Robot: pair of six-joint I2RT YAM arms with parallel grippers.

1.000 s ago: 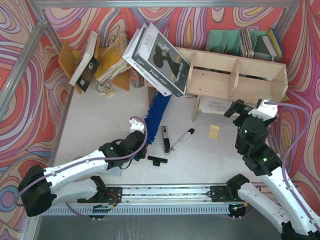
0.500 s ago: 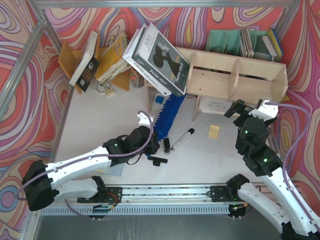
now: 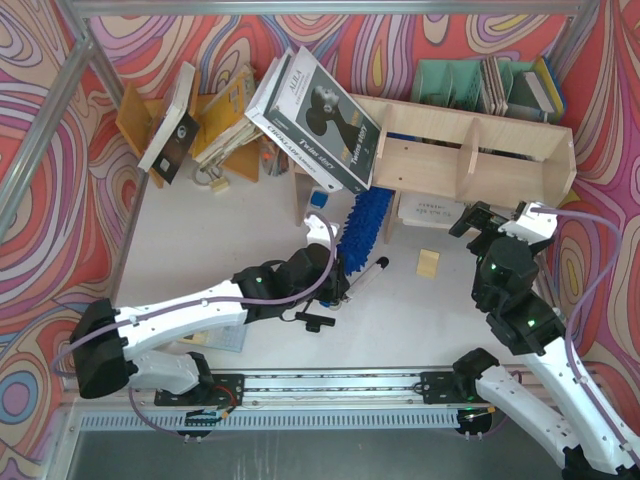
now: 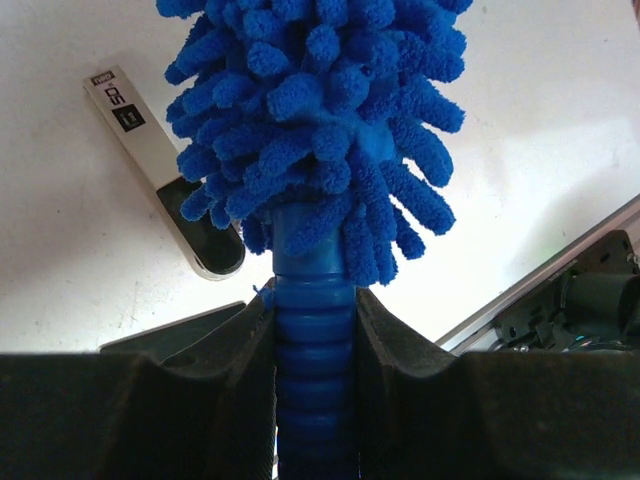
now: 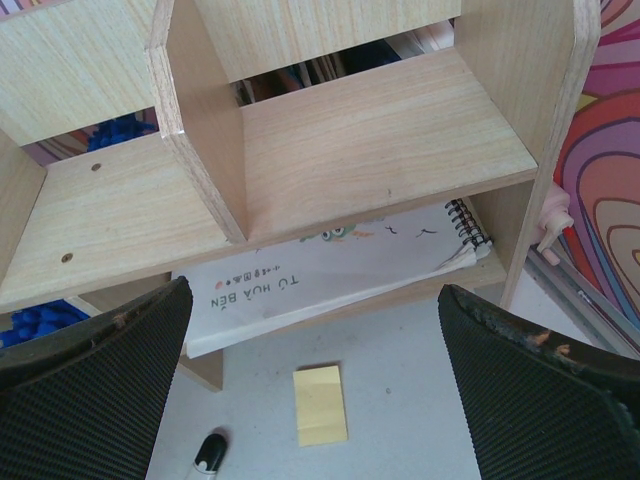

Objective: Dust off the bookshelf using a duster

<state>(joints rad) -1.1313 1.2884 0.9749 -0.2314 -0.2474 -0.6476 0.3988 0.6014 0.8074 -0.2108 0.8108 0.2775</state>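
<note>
Swirl-patterned walls enclose a white bench (image 3: 190,220). L to R:

- **Far left:** orange book rack (image 3: 135,120) w/ leaning books.
- **Centre:** left gripper (image 4: 315,330), clamped on the ribbed handle of the duster (image 3: 366,222). Fluffy head points away from the arm bases. It is tucked at the left end of the bookshelf (image 3: 470,160), low by its leg, under the corner of a big tilted book (image 3: 315,115). A silver-black tool (image 4: 160,160) lies on the bench just beside the head.
- **Right:** right gripper (image 3: 497,216), jaws wide apart, holding nothing, facing the shelf's right compartments.

Step in hand, approx.: sweeping the shelf's lower left end. To do it well: firm hold on the handle, fluff dragged flat along each board, light pressure, no knock to the tilted book. The notebook (image 5: 330,270) under the shelf may snag the fluff.
</note>
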